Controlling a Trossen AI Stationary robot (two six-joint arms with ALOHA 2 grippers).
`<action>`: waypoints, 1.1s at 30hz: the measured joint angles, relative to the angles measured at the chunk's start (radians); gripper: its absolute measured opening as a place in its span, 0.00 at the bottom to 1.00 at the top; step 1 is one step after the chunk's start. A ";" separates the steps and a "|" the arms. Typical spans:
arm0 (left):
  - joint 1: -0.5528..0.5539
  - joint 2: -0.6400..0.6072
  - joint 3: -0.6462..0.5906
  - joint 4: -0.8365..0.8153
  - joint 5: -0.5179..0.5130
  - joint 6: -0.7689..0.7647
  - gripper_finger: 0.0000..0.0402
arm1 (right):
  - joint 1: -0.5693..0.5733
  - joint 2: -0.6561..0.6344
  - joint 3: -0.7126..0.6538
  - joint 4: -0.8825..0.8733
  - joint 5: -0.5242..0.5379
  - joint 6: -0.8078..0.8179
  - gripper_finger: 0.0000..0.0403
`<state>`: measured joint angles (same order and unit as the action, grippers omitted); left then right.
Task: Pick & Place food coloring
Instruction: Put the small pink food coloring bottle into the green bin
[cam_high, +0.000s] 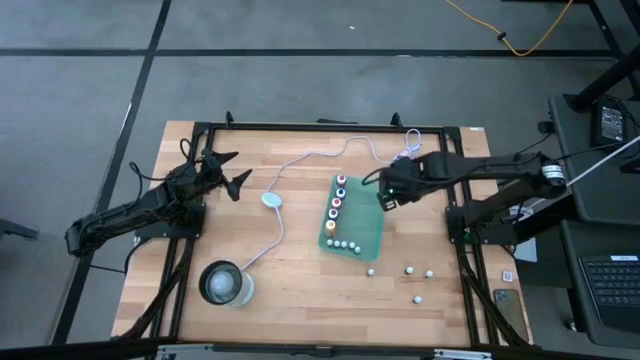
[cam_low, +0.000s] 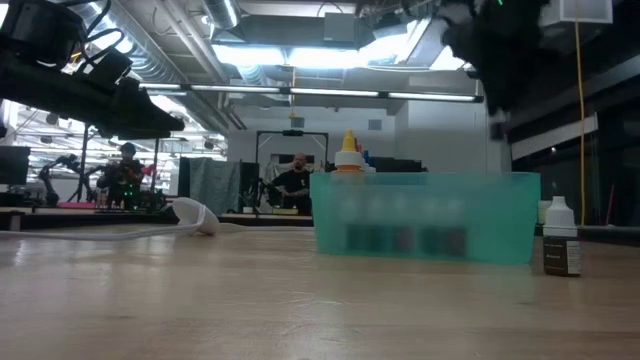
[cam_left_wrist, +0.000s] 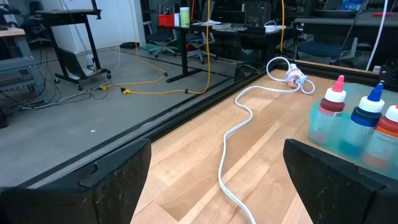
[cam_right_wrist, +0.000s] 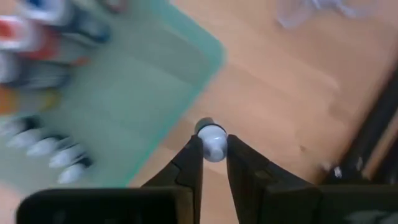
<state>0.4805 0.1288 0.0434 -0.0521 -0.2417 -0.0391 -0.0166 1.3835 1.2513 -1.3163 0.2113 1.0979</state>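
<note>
Presently the right gripper (cam_right_wrist: 211, 151) is clamped on 1 white-capped food coloring bottle (cam_right_wrist: 211, 140), held above the right edge of the green tray (cam_high: 368, 238). Other bottles (cam_high: 336, 204) stand in the tray; 4 loose bottles (cam_high: 410, 270) lie right of it. The left gripper (cam_high: 232, 172) waits wide open at the table's far left.

No writing can be made out anywhere. The small bottle (cam_low: 561, 237) standing just beside the green bin (cam_low: 425, 215) wears a dark label, but its print is too small and blurred to read.
</note>
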 joint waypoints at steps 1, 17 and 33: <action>0.000 0.000 0.000 0.000 0.000 0.000 0.90 | 0.002 0.011 0.036 -0.001 -0.004 -0.040 0.15; 0.000 0.000 0.000 0.000 0.000 0.000 0.90 | 0.198 0.179 0.271 0.123 -0.057 -0.343 0.14; 0.000 0.000 0.000 0.000 0.000 0.000 0.90 | 0.312 0.179 -0.019 0.350 -0.075 -0.241 0.13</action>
<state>0.4805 0.1288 0.0434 -0.0521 -0.2417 -0.0391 0.2956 1.5627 1.2319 -0.9663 0.1364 0.8572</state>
